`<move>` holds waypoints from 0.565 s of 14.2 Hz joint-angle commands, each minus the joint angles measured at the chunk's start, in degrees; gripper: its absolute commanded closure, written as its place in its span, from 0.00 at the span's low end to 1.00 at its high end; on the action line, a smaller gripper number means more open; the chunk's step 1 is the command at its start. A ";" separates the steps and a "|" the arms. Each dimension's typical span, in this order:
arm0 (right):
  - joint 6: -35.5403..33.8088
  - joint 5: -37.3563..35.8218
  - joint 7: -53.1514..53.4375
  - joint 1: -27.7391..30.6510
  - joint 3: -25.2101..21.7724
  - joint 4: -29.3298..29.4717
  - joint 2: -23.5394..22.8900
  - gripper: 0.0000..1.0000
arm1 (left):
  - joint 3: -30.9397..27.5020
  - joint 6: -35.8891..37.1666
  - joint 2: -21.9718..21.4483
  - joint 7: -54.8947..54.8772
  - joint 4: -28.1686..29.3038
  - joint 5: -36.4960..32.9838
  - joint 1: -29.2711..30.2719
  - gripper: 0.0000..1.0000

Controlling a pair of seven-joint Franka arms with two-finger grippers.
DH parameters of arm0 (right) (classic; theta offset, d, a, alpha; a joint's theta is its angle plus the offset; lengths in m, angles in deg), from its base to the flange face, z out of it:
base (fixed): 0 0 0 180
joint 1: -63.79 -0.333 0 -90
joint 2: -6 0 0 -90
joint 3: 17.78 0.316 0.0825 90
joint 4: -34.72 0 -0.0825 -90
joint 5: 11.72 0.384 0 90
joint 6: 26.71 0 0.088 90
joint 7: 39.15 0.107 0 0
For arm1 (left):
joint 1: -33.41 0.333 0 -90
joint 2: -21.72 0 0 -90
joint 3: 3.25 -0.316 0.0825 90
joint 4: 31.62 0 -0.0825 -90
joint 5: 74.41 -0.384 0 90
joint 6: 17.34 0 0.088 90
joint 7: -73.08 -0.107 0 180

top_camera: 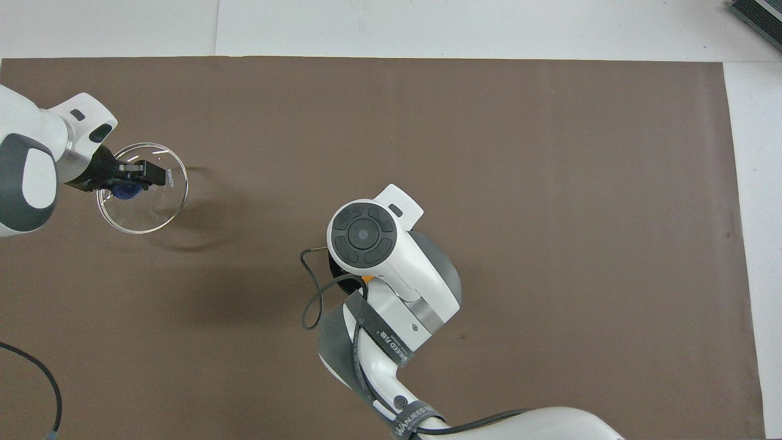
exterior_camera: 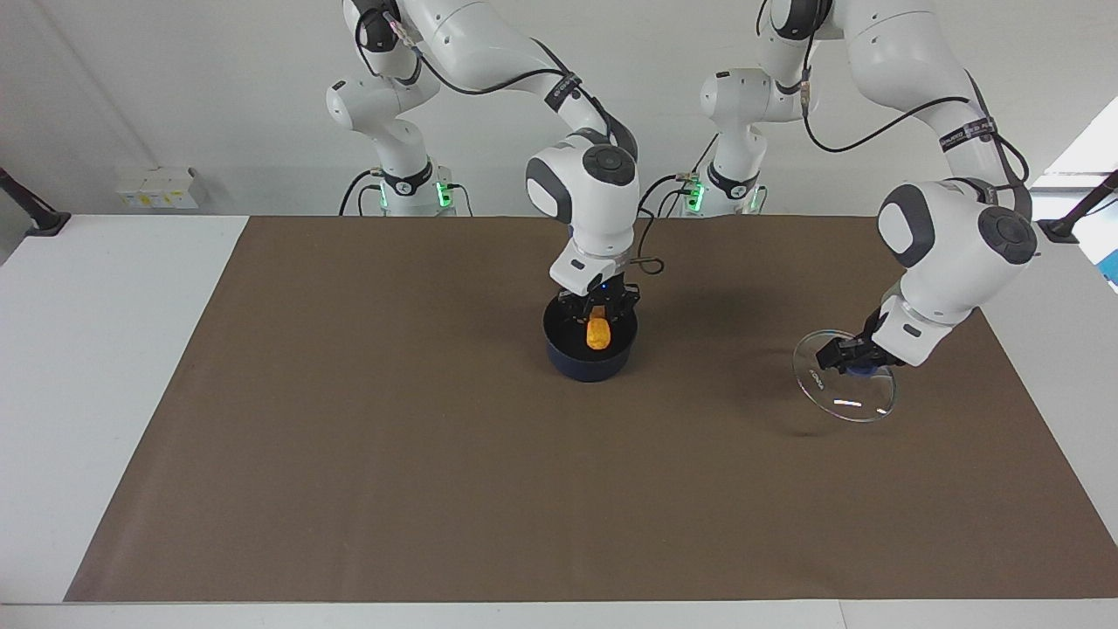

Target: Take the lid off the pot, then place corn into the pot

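The navy pot (exterior_camera: 577,363) stands mid-mat with no lid on it; its handle is hidden by the right arm. My right gripper (exterior_camera: 598,318) is shut on the orange-yellow corn (exterior_camera: 598,334) and holds it upright over the pot's mouth, its lower end about at rim level. In the overhead view the right arm covers the pot, and only a sliver of corn (top_camera: 365,278) shows. My left gripper (exterior_camera: 844,357) is shut on the blue knob of the glass lid (exterior_camera: 846,397) and holds it tilted just above the mat toward the left arm's end; it also shows in the overhead view (top_camera: 144,211).
A brown mat (exterior_camera: 437,489) covers the table, with white table surface (exterior_camera: 87,349) around it. A black cable (top_camera: 36,373) hangs from the left arm, above the mat's edge nearest the robots.
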State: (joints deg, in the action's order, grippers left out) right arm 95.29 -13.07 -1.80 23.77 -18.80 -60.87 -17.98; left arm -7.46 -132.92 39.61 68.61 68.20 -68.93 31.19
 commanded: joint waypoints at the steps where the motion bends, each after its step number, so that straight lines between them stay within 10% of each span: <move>1: 2.71 0.03 -0.88 0.64 0.14 -2.31 0.42 1.00 | 0.61 -3.15 -0.57 -2.73 2.31 -0.56 1.86 1.00; 7: 5.88 0.12 -1.94 0.90 0.14 -4.52 0.34 1.00 | 0.43 -10.62 -0.31 -5.54 9.95 -0.56 2.56 1.00; 8: 5.97 0.12 -1.94 0.82 0.22 -4.60 0.42 0.84 | 0.60 -11.41 -0.14 -6.68 11.18 -0.56 2.56 1.00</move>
State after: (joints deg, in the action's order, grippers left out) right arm 99.68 -13.07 -2.26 23.96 -19.01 -64.48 -18.02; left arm -7.42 -141.74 40.53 64.20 76.14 -68.94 32.99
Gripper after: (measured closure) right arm 0.639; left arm 0.559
